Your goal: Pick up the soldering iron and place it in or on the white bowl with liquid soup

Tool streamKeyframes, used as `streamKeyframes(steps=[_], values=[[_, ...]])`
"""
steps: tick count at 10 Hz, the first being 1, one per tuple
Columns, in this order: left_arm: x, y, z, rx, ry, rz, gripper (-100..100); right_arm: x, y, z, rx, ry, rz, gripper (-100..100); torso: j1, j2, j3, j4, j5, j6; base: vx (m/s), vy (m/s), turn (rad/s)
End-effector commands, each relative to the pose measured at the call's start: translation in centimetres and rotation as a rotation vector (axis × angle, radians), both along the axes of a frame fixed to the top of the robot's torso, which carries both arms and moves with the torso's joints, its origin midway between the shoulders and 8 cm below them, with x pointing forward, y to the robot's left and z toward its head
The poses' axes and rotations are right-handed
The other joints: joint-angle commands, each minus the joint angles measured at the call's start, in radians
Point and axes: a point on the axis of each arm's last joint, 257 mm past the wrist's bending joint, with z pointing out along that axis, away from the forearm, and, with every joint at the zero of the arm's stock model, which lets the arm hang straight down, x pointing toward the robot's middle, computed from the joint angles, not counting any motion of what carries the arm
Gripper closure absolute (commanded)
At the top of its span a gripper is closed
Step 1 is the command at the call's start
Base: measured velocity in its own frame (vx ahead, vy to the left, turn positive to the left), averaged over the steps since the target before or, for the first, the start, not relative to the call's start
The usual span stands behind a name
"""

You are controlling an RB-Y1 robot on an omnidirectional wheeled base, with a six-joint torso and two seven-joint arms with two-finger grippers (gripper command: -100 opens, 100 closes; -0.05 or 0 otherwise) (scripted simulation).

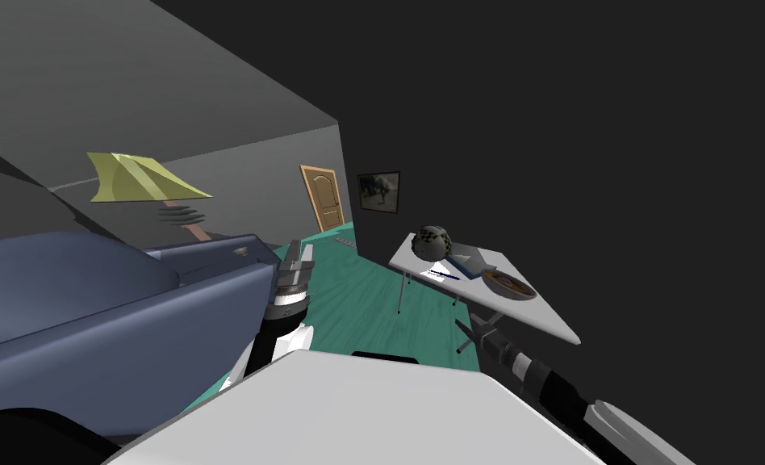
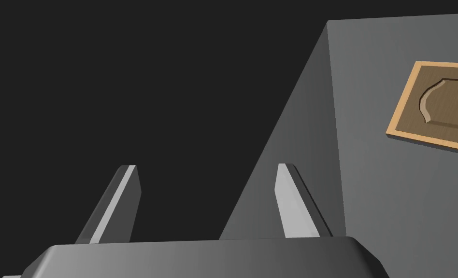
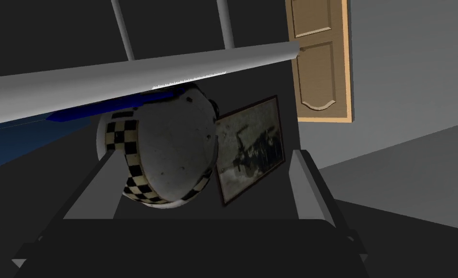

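My right claw (image 1: pixel 476 324) gapes wide and empty, level with the near edge of the white table (image 1: pixel 546 319) — the slim blue soldering iron (image 1: pixel 445 275) lies on top beyond it, between the checkered helmet (image 1: pixel 435 241) and the soup bowl (image 1: pixel 508 284) — my left claw (image 1: pixel 296 257), also spread, by the blue sofa (image 1: pixel 90 323).

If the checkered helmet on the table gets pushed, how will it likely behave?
The checkered helmet is a rounded dome, so it would probably rock or roll. Its shell looks hard and smooth, likely slippery to grip. It sits near a corner of the white table, so a push might send it off.
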Motion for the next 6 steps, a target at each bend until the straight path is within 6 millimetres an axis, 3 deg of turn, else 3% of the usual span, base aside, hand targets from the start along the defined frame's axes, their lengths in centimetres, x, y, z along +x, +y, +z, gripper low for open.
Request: streamKeyframes(steps=[1, 5, 6], values=[[0.0, 0.0, 0.0, 0.0, 0.0, 0.0, 0, -1.1, -1.6, -1.6, -0.083, 0.043, 0.042, -100, 0.0, 0.0, 0.0, 0.0, 0.0, 0.0, 0.007, 0.078, 0.152], [0.0, 0.0, 0.0, 0.0, 0.0, 0.0, 0, -3.9, -6.3, -4.4, -0.255, 0.149, 0.108, -100, 0.0, -0.001, -0.001, 0.0, 0.0, 0.0, 0.02, 0.061, 0.105], [0.0, 0.0, 0.0, 0.0, 0.0, 0.0, 0, -3.9, -7.1, -4.2, -0.276, 0.156, 0.116, -100, 0.0, -0.002, -0.001, 0.0, 0.0, -0.001, 0.029, 0.053, 0.061]])
